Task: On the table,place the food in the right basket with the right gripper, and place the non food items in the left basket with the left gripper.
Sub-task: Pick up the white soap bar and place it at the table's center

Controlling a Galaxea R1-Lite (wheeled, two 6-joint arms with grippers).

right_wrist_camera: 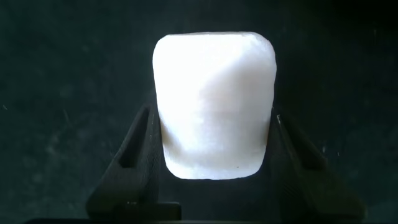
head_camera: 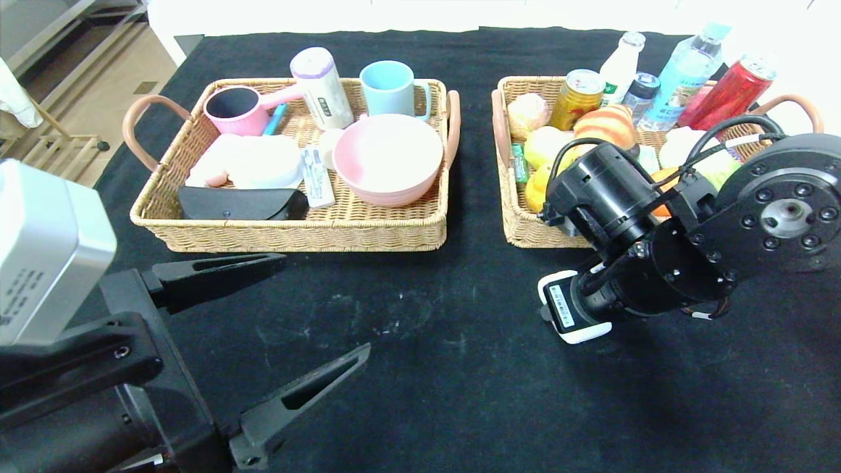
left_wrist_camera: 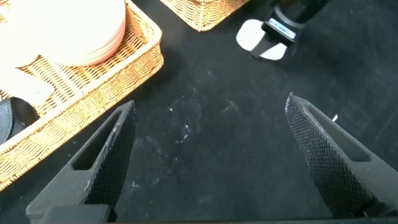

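Two end effectors hang over the black table [head_camera: 427,368]: the right end effector [right_wrist_camera: 211,146] pinches the white soap bar [right_wrist_camera: 213,102] near the right basket [head_camera: 525,226]. The left end effector [head_camera: 263,328] gapes wide, near left, empty; the pink bowl [head_camera: 387,157] sits in the left basket [head_camera: 295,233].

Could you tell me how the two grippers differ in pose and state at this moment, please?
The left gripper has its jaws spread wide with nothing between them, while the right gripper is closed on the white bar. The left gripper hangs near the left basket; the right gripper points down at the table near the right basket. Both are black, two-fingered claws.
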